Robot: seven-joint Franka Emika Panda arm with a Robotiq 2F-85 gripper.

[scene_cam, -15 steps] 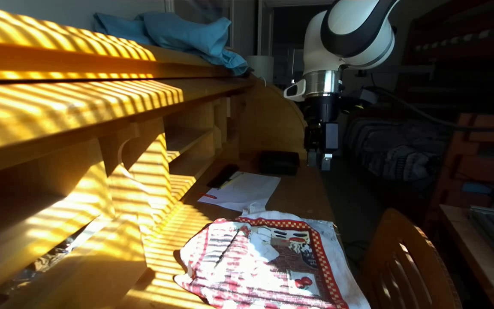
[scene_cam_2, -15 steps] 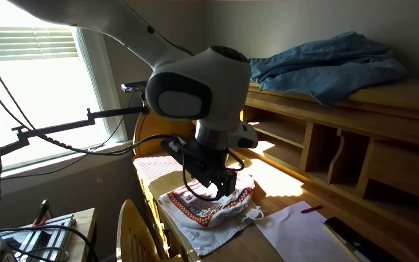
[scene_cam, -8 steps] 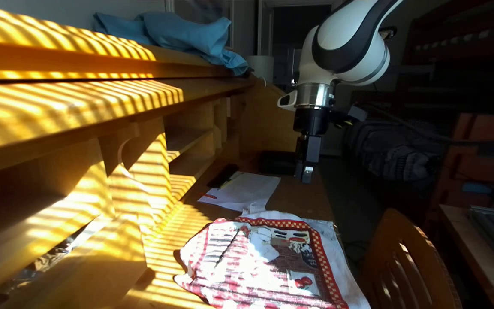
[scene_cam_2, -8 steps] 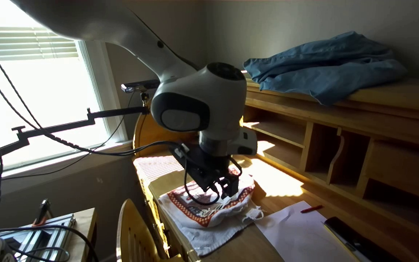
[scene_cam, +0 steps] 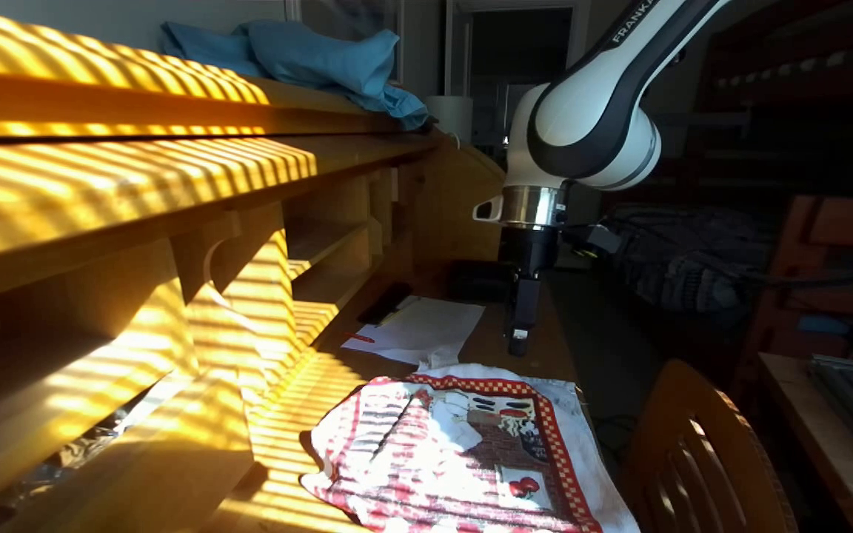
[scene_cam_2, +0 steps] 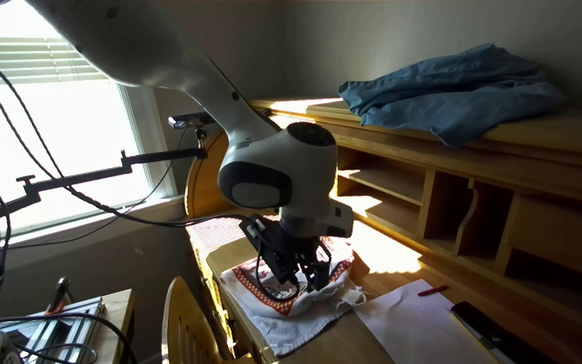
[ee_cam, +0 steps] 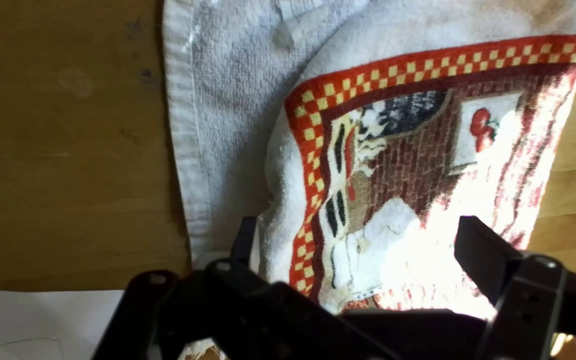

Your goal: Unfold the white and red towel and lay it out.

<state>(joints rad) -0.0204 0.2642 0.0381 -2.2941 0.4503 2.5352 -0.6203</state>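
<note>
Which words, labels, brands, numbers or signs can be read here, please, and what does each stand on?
"FRANKA": on the robot arm, in an exterior view, near the top edge.
Too blurred to read: anything the pale tag on the white and red towel may bear.
White paper: faint lines only, no legible words.
Nothing else can be read.

Blue cloth [scene_cam_2: 452, 96] is lying atop wdn desk [scene_cam_2: 473, 163]; red pen [scene_cam_2: 432, 290] is resting across edge of wht paper [scene_cam_2: 417, 323].

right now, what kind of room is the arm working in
Probably a home study or bedroom, to judge by the wooden pigeonhole desk, slatted wooden chair and window blinds.
</note>
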